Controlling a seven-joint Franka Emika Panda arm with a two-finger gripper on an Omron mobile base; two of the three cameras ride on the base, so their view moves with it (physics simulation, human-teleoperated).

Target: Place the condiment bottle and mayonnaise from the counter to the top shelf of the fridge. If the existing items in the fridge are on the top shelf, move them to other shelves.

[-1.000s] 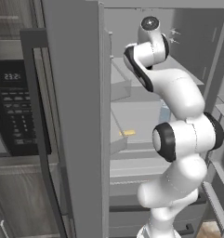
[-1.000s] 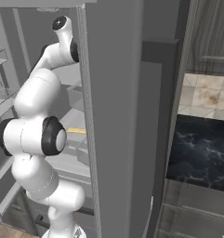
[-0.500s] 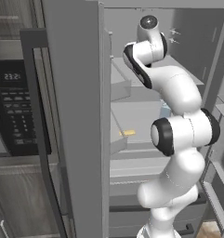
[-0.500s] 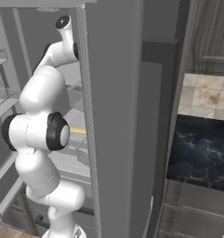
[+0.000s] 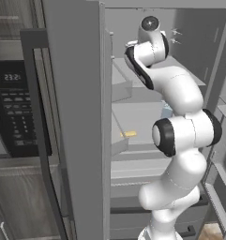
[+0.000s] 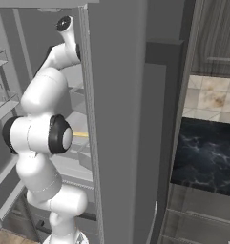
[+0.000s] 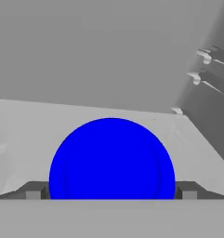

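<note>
Hand view: mayonnaise (image 7: 111, 160) blue lid sits between my gripper (image 7: 111, 193) tips on the top shelf (image 7: 34, 125) of the fridge (image 5: 74, 117). My jaws are fully spread either side, gripping nothing, about to close on the jar.

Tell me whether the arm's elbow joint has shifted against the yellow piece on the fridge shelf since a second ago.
Yes, slightly. In the left base view the elbow joint has drifted left, toward the yellow piece on the shelf.
</note>
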